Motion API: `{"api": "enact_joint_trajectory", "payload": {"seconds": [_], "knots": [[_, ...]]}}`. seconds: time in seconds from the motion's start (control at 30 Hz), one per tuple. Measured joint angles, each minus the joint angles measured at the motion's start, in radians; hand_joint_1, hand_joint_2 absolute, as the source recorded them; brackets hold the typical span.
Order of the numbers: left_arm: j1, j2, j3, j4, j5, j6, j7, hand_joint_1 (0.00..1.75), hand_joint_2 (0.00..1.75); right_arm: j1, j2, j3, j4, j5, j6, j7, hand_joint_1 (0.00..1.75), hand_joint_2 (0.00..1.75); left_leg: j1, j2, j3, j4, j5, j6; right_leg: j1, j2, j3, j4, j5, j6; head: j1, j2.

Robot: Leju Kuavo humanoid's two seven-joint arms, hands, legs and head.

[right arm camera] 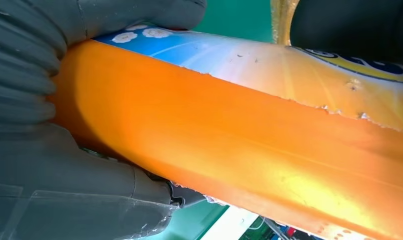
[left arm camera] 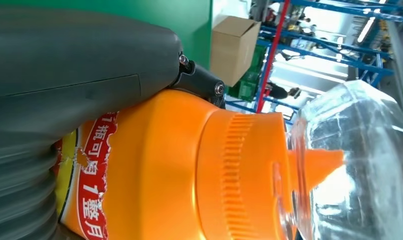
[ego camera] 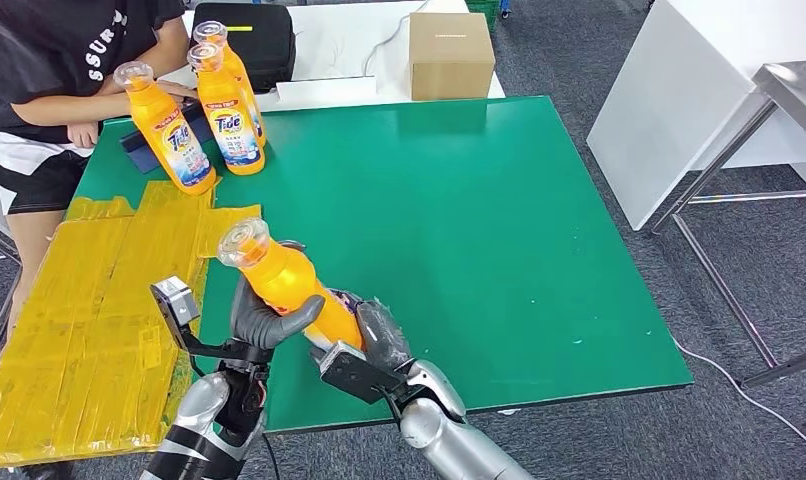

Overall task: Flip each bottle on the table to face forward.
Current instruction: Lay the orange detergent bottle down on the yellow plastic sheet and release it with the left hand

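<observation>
Bottle (ego camera: 284,283) in hand: an orange detergent bottle with a clear cap is held tilted above the near part of the green surface (ego camera: 479,230), gripped by both hands at once. The left hand (ego camera: 264,320) wraps its grey thumb and dark fingers (ego camera: 301,318) around the bottle's upper body just below the orange collar; the right hand (ego camera: 379,340) closes around the lower body and base, its fingers hidden behind the bottle in the head view. Seen from the left wrist, the thumb presses the shoulder next to the ribbed collar, with a strip of red label beneath it. Seen from the right wrist, the plain orange side and a torn edge of the blue and yellow label lie between the thumb and the palm.

Judging by this, the step in hand is the turning of this bottle: it is lifted clear of the surface and passed between the hands so that its label can be brought round. Three more bottles (ego camera: 204,120) stand upright well beyond the fingers, at the far left corner, labels showing, close to a person (ego camera: 69,80) leaning there.

The next move probably calls for one hand to loosen while the other twists the bottle about its long axis, then for setting it down upright on its base. The smooth body could slip during that change of grip.
</observation>
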Motion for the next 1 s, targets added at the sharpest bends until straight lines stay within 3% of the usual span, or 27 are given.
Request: {"api": "enact_joint_trajectory", "payload": {"seconds": [0.03,0.07,0.17,0.2,0.37,0.47,0.53,0.6,0.7,0.73,0.8,1.0], "knots": [[0.001,-0.001,0.0,-0.004,-0.005,0.005,-0.002,1.75,1.75,0.002,-0.002,0.0,-0.006,-0.003,0.0,-0.002,1.57,1.75,0.0,0.0,0.0,0.0,0.0,0.0,0.0,0.0,0.0,0.0,0.0,0.0,0.0,0.0],[0.002,-0.002,0.0,-0.008,-0.007,0.007,-0.003,1.75,1.75,0.003,-0.003,-0.001,-0.011,-0.005,0.001,-0.002,1.28,1.75,0.0,0.0,0.0,0.0,0.0,0.0,0.0,0.0,0.0,0.0,0.0,0.0,0.0,0.0],[0.004,-0.004,0.0,-0.014,-0.016,0.014,-0.007,1.75,1.75,0.007,-0.007,-0.001,-0.02,-0.008,0.002,-0.005,0.1,1.75,0.0,0.0,0.0,0.0,0.0,0.0,0.0,0.0,0.0,0.0,0.0,0.0,0.0,0.0],[0.004,-0.004,0.001,-0.016,-0.03,0.031,-0.014,1.75,1.75,0.011,-0.007,-0.001,-0.025,-0.013,0.003,-0.009,0.0,1.75,0.0,0.0,0.0,0.0,0.0,0.0,0.0,0.0,0.0,0.0,0.0,0.0,0.0,0.0],[-0.01,0.007,0.029,-0.035,-0.3,0.285,-0.099,1.75,1.75,0.081,-0.023,-0.026,-0.151,-0.112,0.031,-0.044,0.0,1.75,0.0,0.0,0.0,0.0,0.0,0.0,0.0,0.0,-0.001,0.0,0.0,0.0,0.0,0.0],[-0.036,0.039,0.06,-0.037,-0.491,0.374,-0.1,1.75,1.75,0.14,-0.046,-0.053,-0.283,-0.142,0.062,-0.043,0.0,1.75,0.001,0.0,0.0,0.0,0.0,0.0,0.001,0.0,-0.001,0.0,0.0,0.0,-0.001,0.0],[-0.047,0.06,0.069,-0.036,-0.701,0.456,-0.078,1.75,1.75,0.167,-0.066,-0.078,-0.368,-0.153,0.088,-0.042,0.0,1.75,0.001,-0.001,0.0,0.0,0.0,0.0,0.001,0.0,0.0,0.0,0.0,-0.001,0.0,0.0],[-0.055,0.08,0.071,-0.032,-1.047,0.564,0.016,1.75,1.75,0.188,-0.085,-0.108,-0.445,-0.162,0.116,-0.044,0.0,1.75,0.0,0.0,0.0,0.0,0.0,0.0,0.0,0.0,0.0,0.0,0.0,-0.001,0.0,0.0],[-0.062,0.133,0.071,-0.022,-1.718,0.638,0.327,1.75,1.75,0.212,-0.105,-0.149,-0.529,-0.166,0.148,-0.047,0.0,1.75,0.0,0.001,0.0,0.0,0.0,0.0,0.0,0.0,-0.001,0.0,0.0,-0.001,0.0,0.0],[-0.064,0.16,0.063,-0.018,-1.873,0.644,0.425,1.75,1.75,0.218,-0.111,-0.161,-0.548,-0.168,0.155,-0.047,0.0,1.75,0.0,0.001,0.0,0.0,0.0,0.0,0.0,0.001,-0.001,0.0,0.0,-0.001,0.0,0.0],[-0.076,0.212,0.032,-0.003,-1.995,0.65,0.558,1.75,1.75,0.226,-0.122,-0.181,-0.579,-0.174,0.164,-0.048,0.0,1.75,0.0,0.001,0.0,0.0,0.0,0.0,0.0,0.001,-0.002,0.0,0.001,-0.002,0.0,0.0],[-0.177,0.302,-0.11,0.184,-1.976,0.583,0.729,1.75,1.75,0.248,-0.142,-0.234,-0.652,-0.193,0.169,-0.058,0.0,1.75,0.001,-0.001,0.0,0.0,0.002,-0.002,0.002,0.0,-0.001,0.0,0.001,-0.003,0.0,0.0]]}}
